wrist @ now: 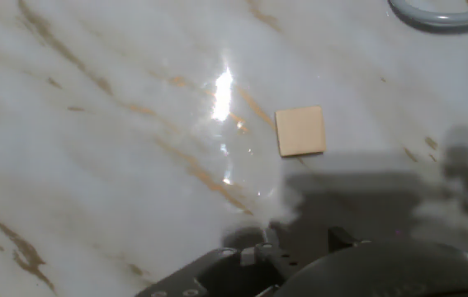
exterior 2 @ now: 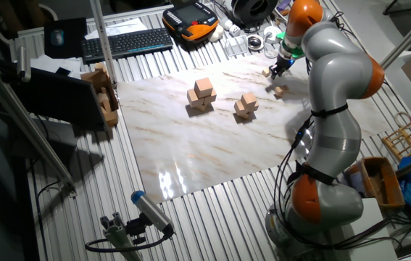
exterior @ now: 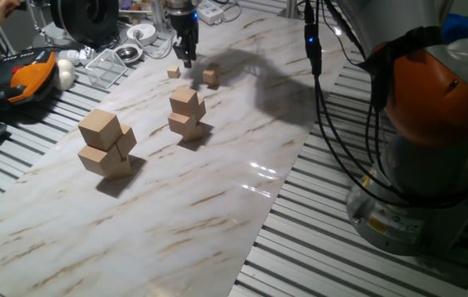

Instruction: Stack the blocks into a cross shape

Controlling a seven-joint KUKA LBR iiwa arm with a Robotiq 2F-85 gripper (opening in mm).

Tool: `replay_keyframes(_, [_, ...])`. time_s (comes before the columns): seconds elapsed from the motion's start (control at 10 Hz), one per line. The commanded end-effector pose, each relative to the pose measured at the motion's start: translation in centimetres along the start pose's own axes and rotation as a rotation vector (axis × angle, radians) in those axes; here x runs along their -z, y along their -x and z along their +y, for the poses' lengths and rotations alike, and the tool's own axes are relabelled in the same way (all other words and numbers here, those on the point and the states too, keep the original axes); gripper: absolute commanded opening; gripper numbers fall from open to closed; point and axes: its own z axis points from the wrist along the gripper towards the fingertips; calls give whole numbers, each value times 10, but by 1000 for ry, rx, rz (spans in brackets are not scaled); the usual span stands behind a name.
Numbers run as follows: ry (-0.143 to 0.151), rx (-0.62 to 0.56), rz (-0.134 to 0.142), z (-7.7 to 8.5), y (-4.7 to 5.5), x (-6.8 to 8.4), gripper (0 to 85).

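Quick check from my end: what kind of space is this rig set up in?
Most likely a robotics lab bench. A marble-patterned board lies on a slatted aluminium table, with a keyboard, an orange teach pendant and loose cables around the arm.

In the hand view the pincer shows only as a dark, blurred mass along the bottom edge, so the fingers' spacing cannot be read. A grey cable is cut off at the top right corner. In the other fixed view the small blocks beside the arm are too tiny to count surely or tell how they sit.
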Motion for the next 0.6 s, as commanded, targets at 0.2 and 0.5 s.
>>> replay_keyframes(0.2, [10, 12, -15, 3, 6, -1, 0])
replay_keyframes(0.5, [1, 13, -21, 3, 14, 1, 0])
